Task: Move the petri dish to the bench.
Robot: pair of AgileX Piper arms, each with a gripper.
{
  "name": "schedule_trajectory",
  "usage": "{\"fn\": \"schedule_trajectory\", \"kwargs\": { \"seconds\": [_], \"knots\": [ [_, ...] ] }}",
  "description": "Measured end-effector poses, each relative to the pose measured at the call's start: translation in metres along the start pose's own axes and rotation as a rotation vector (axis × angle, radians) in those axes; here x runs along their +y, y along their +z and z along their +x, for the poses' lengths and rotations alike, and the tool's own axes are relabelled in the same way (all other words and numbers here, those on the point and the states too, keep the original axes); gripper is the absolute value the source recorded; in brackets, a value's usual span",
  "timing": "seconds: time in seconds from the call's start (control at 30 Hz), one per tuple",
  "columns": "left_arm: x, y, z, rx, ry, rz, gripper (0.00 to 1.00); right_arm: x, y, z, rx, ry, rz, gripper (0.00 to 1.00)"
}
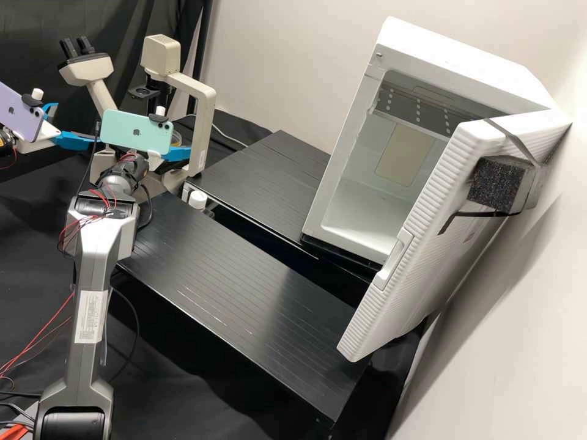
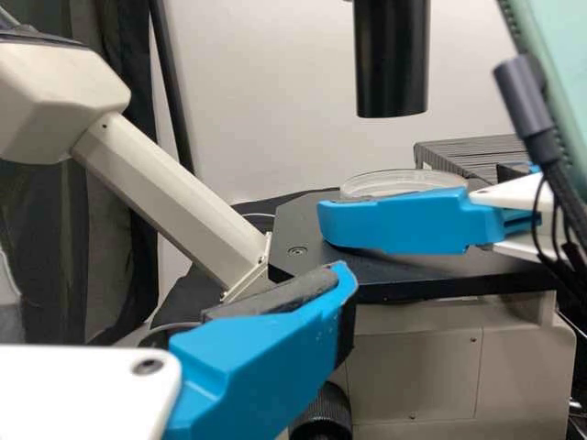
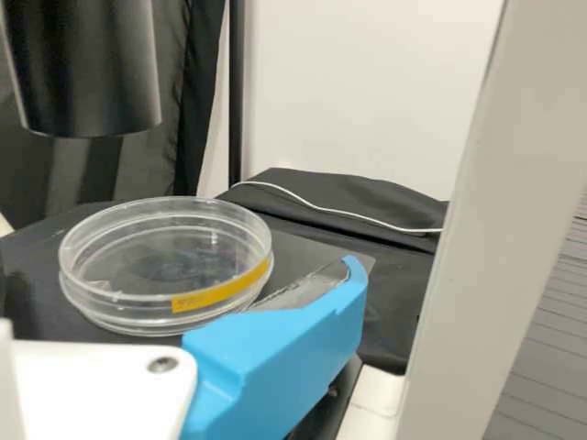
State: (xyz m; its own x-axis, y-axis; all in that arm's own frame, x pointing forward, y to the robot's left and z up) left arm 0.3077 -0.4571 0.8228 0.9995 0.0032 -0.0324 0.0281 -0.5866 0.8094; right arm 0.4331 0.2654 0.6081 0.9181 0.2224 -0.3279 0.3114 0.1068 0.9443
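Petri dish (image 3: 165, 266): clear, round and lying flat, with a strip of yellow tape (image 3: 220, 289) on its side; what it holds I cannot tell.
Microscope stage (image 2: 303, 247): the dish sits on this flat black plate, below a black tube (image 2: 392, 64).
My right hand (image 1: 180, 153): open, at the stage; one blue finger is just beside the dish, though whether they touch I cannot tell.
My left hand (image 1: 76, 124): open, off to the eyepiece side of the stage, its blue fingers apart.
Phones: a mint one (image 1: 134, 131) rides on my right arm, a purple one (image 1: 21, 116) on my left.
Microscope (image 1: 203, 122): pale, with twin eyepieces (image 1: 79, 44).
Tabletop (image 1: 214, 263): black and finely ribbed, with a second black panel (image 1: 263, 183) beyond a dark gap.
Room: dark curtain (image 1: 30, 36) behind the microscope, pale wall (image 1: 275, 49) beside it, a thin white cable (image 3: 312, 203) over black cloth.
White-capped bottle (image 1: 197, 200): near the microscope, by the gap; contents too hidden to tell.
White cabinet (image 1: 339, 134): tilted in the high view, door (image 1: 416, 256) swung open, black foam block (image 1: 495, 183) strapped outside; within, a perforated grey panel (image 1: 416, 110) and a tan rectangle on the back.
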Motion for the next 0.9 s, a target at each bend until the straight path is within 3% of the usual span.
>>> {"fn": "schedule_trajectory", "kwargs": {
  "seconds": [0.37,0.4,0.9],
  "knots": [
    [0.0,0.0,0.0,0.0,0.0,0.0,1.0,0.001,-0.001,0.003,-0.01,0.01,-0.001,1.0],
    [0.0,0.0,0.0,0.0,0.0,0.0,1.0,-0.001,0.0,0.004,-0.012,0.006,-0.002,0.0],
    [0.0,0.0,0.0,0.0,0.0,0.0,1.0,-0.013,0.0,0.005,-0.024,-0.015,-0.018,0.0]
  ]
}}
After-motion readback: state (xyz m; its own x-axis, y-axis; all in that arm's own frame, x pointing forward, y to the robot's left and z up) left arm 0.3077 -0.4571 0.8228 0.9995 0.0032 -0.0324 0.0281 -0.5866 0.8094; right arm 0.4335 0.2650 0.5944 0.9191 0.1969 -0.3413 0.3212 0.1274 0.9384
